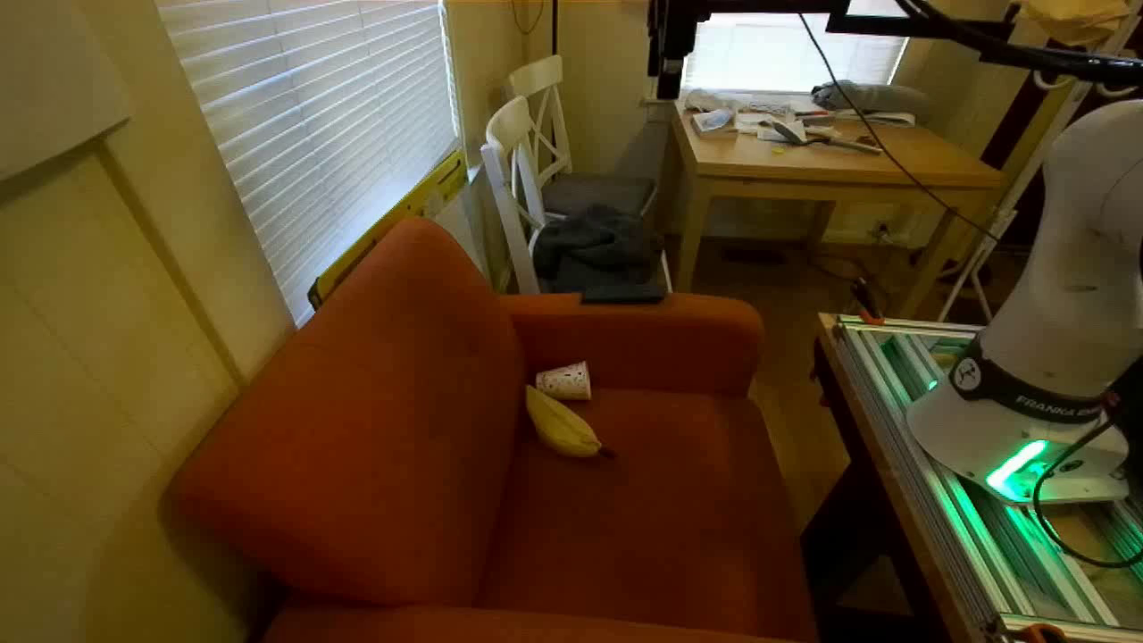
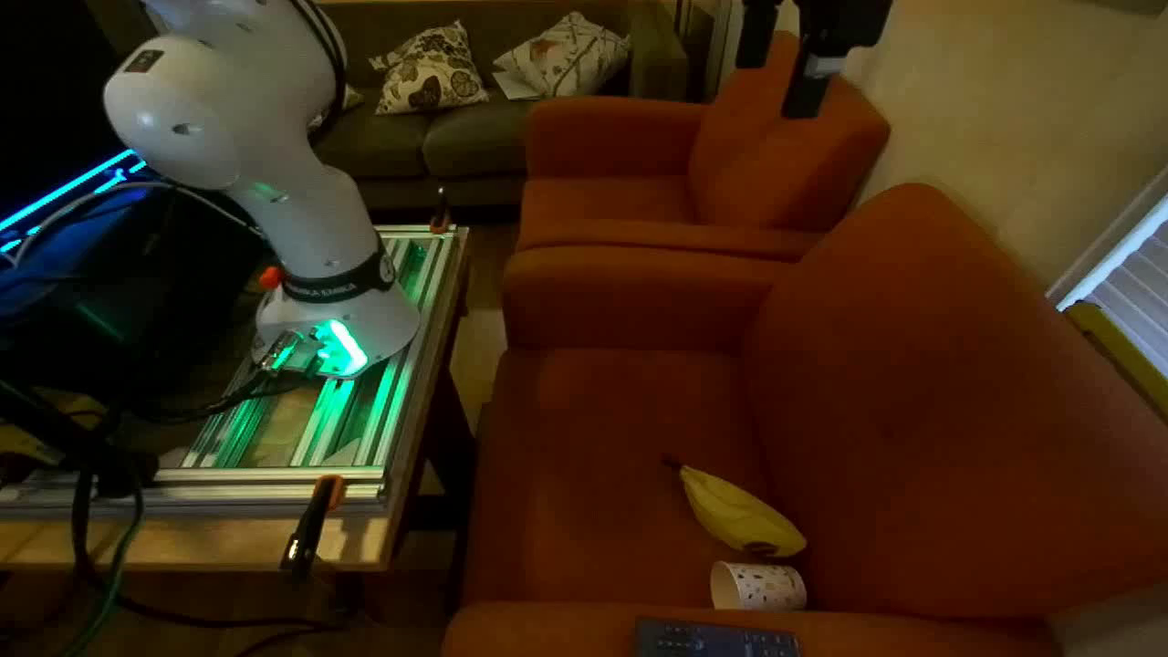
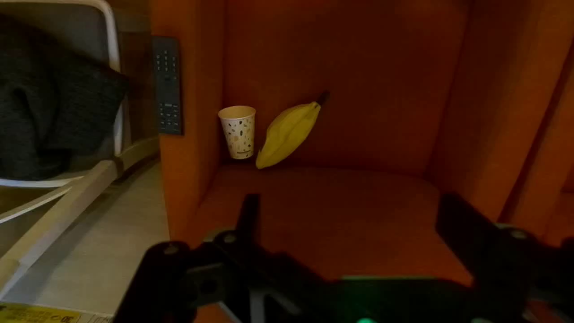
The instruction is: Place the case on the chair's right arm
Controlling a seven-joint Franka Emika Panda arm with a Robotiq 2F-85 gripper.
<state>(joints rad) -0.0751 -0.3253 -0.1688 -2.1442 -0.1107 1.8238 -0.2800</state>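
The step in hand seems to be the reach: the pincer (image 3: 350, 201) has its jaws wide apart, holding nothing, and the banana-shaped case (image 3: 288, 135) lies on the seat (image 1: 647, 518) of the orange armchair (image 1: 446, 429), just beside the speckled paper cup (image 3: 239, 134), which is at its nine o'clock in the wrist view. Next, the pincer should probably go toward half past ten and come down around the case, sparing the cup. The case is yellow, gently curved, its dark stem (image 3: 323, 98) pointing between one and two o'clock.
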